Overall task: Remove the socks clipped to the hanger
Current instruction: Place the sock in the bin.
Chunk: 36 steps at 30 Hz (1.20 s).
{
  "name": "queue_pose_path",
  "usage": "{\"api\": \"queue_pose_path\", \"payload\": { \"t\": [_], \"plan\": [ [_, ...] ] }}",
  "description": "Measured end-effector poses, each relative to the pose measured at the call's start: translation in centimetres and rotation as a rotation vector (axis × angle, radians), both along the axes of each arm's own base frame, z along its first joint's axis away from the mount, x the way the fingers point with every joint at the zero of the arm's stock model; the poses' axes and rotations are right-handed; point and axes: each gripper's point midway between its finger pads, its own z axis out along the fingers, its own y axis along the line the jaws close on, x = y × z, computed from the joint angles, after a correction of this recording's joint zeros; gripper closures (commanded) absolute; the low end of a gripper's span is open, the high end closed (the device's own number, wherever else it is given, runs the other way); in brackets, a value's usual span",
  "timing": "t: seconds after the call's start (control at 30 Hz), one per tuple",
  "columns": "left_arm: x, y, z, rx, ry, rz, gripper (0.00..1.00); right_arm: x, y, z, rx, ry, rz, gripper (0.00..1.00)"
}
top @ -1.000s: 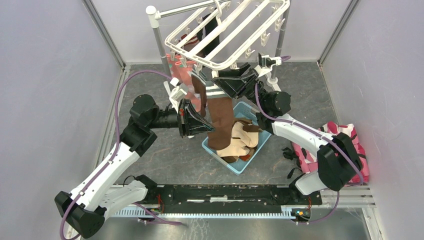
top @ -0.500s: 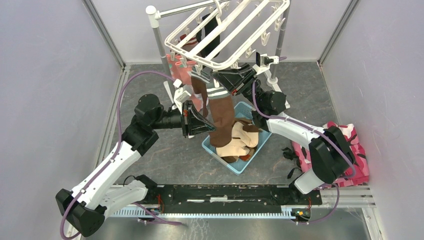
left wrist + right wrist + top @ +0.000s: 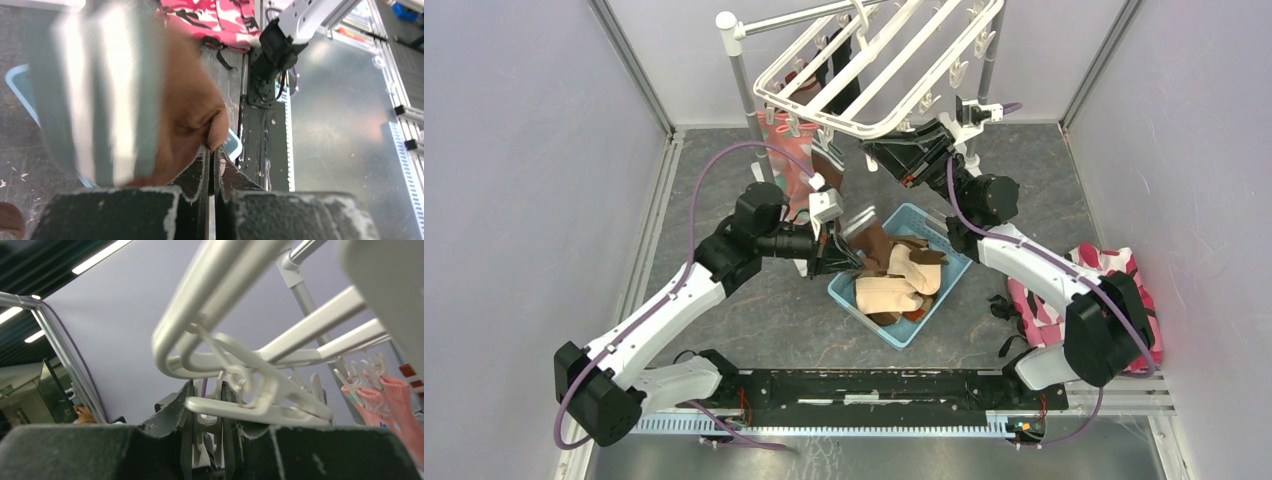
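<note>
The white hanger (image 3: 876, 72) hangs tilted at the top, also in the right wrist view (image 3: 235, 315). My left gripper (image 3: 856, 262) is shut on a dark brown sock (image 3: 876, 245) with a grey-white banded cuff, free of the hanger, over the basket. In the left wrist view the jaws (image 3: 211, 148) pinch the brown sock (image 3: 187, 115). My right gripper (image 3: 874, 150) is raised under the frame, shut on a dangling white clip (image 3: 250, 402). Coral pink socks (image 3: 786, 145) still hang clipped at the left, also in the right wrist view (image 3: 397, 397). A black sock (image 3: 839, 62) hangs behind.
A light blue slatted basket (image 3: 936, 303) with several socks in it sits on the floor between the arms. A pink camouflage cloth heap (image 3: 1124, 285) lies at the right. The grey pole stand (image 3: 742, 75) holds the hanger. Walls close in on both sides.
The brown sock has come off its clip. My left gripper has moved right and down with it over the basket. My right gripper stays on the clip, slightly higher.
</note>
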Motion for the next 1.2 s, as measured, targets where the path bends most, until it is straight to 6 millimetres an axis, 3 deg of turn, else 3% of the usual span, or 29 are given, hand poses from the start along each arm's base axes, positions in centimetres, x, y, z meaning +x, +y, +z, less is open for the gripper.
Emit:
{"api": "queue_pose_path", "payload": {
  "t": [0.27, 0.47, 0.63, 0.67, 0.7, 0.77, 0.8, 1.0, 1.2],
  "plan": [
    [0.4, -1.7, -2.7, 0.087, -0.033, -0.055, 0.98, 0.2, -0.2, -0.7, -0.082, -0.02, -0.012, 0.88],
    [2.4, -5.0, -3.0, 0.12, -0.076, -0.067, 0.98, 0.6, -0.3, -1.4, -0.121, -0.005, -0.017, 0.89],
    [3.9, -7.1, -4.0, 0.133, -0.112, -0.05, 0.98, 0.3, -0.7, -0.9, -0.12, -0.015, -0.024, 0.9],
    [4.0, -7.5, -4.3, 0.138, -0.116, -0.052, 0.9, 0.2, -0.8, -0.8, -0.119, -0.016, -0.026, 0.9],
    [3.9, -7.9, -4.9, 0.147, -0.117, -0.057, 0.71, 0.2, -0.9, -0.7, -0.119, -0.017, -0.028, 0.9],
    [3.6, -8.7, -6.1, 0.171, -0.125, -0.076, 0.15, 0.1, -1.1, -0.5, -0.119, -0.019, -0.033, 0.9],
    [3.3, -9.1, -6.7, 0.186, -0.13, -0.088, 0.02, 0.1, -1.2, -0.4, -0.12, -0.022, -0.037, 0.9],
    [2.5, -8.8, -8.2, 0.256, -0.143, -0.092, 0.0, -0.1, -1.8, 0.0, -0.127, -0.038, -0.056, 0.89],
    [1.3, -4.9, -7.4, 0.312, -0.175, -0.111, 0.0, -0.2, -1.9, -0.3, -0.136, -0.04, -0.056, 0.83]
  ]
}}
